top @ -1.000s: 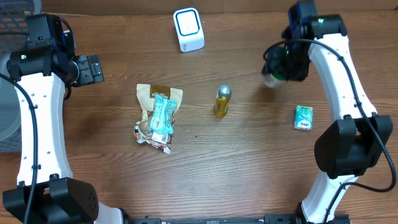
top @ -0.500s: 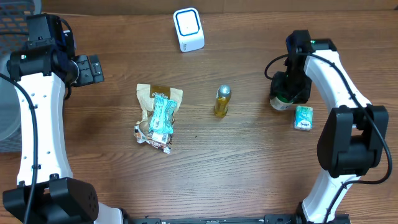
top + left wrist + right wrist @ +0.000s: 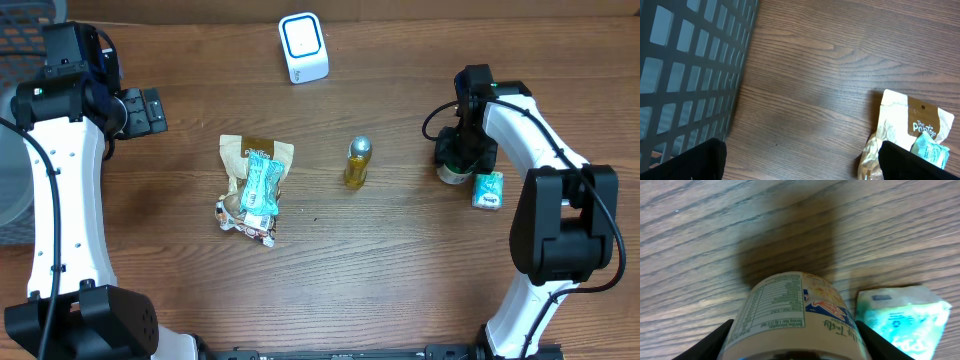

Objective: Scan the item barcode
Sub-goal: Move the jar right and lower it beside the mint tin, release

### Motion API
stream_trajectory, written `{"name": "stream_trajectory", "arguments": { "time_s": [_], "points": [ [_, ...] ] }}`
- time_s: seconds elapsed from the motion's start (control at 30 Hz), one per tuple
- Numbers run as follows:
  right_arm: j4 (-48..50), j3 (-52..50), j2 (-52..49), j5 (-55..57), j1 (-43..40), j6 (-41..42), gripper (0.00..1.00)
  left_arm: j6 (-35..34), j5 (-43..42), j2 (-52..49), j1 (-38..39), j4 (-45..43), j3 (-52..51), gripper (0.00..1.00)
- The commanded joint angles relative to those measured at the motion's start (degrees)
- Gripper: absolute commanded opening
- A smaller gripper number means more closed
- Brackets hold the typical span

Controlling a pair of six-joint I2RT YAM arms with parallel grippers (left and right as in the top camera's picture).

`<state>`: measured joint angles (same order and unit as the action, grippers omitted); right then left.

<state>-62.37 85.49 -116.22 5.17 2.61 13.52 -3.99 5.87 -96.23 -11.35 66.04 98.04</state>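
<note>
Since everything gets placed off the small yellow bottle [image 3: 357, 163] mid-table: my right gripper [image 3: 458, 160] is to its right, jaws closed partway around a round tub [image 3: 455, 175], one finger on each side of it. From the right wrist the tub [image 3: 795, 310] fills the lower frame between my fingers [image 3: 715, 340]. Its label has a green-bordered nutrition table in tiny print I can't read, and next to that some blue lettering on a yellow-orange picture, cut off and not legible. I can't tell if the tub rests on the table [image 3: 400, 270] or sits just above it. A teal packet [image 3: 488, 189] lies just beyond the tub, further right of the bottle, and its print is too blurred to read. The white scanner [image 3: 303, 47] with a blue ring on its face stands behind the bottle and to the left, well apart from the tub. My left gripper [image 3: 150, 110] is far left of the bottle, jaws spread wide with nothing between them, beside a dark mesh basket [image 3: 690, 75]. Left of the bottle lies a tan snack bag [image 3: 910, 130] reading "The Pop...", the rest partly covered by a teal wrapper [image 3: 930, 150] lying on top of it.
</note>
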Motion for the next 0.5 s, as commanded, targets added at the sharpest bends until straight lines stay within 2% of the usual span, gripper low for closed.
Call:
{"name": "stream_trajectory", "arguments": {
  "time_s": [0.0,0.13,0.33,0.47],
  "points": [
    [0.4,0.0,0.3,2.5,-0.2,0.4,0.45,1.2,0.3,0.7,0.1,0.0,1.1,0.99],
    [0.5,0.0,0.3,2.5,-0.2,0.4,0.7,1.2,0.3,0.7,0.1,0.0,1.1,0.99],
    [0.6,0.0,0.3,2.5,-0.2,0.4,0.99,1.2,0.3,0.7,0.1,0.0,1.1,1.0],
    [0.7,0.0,0.3,2.8,-0.2,0.3,1.0,1.2,0.3,0.7,0.1,0.0,1.1,1.0]
  ]
}}
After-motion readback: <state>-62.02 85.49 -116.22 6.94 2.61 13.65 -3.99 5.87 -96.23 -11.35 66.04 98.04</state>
